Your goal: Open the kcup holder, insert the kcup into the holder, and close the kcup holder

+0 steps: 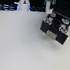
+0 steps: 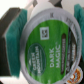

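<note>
White surface [image 1: 21,46] spreads wide; at two o'clock sits the black kcup holder [image 1: 55,27]. Up close, the end effector [image 2: 46,31] clamps the kcup [image 2: 50,47], green "Dark Magic" lid filling the wrist view.

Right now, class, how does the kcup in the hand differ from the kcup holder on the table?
1. Shape and colour: the kcup is round with a green printed top and silver rim. The kcup holder is black and boxy with a grey front handle.
2. Size: the kcup holder carries several pods, so it is much larger than the kcup.
3. Support: the kcup sits between the teal pads of the hand. The kcup holder rests on the white table.
</note>
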You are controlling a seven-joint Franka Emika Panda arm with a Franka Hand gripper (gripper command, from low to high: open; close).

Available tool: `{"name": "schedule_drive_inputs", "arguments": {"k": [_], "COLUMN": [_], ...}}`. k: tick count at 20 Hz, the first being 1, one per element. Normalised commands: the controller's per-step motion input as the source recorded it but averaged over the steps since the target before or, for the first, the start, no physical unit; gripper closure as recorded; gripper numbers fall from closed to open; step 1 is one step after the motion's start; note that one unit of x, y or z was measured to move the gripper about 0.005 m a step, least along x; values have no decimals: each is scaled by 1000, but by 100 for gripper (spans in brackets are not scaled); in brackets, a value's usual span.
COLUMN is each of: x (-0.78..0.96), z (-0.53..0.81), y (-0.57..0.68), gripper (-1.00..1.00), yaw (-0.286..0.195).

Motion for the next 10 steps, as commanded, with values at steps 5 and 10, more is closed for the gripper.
{"name": "schedule_drive_inputs", "arguments": {"k": [5,10], "x": [100,53], "z": [125,24], "y": [674,637], "gripper": [100,100], "yaw": [19,31]}}
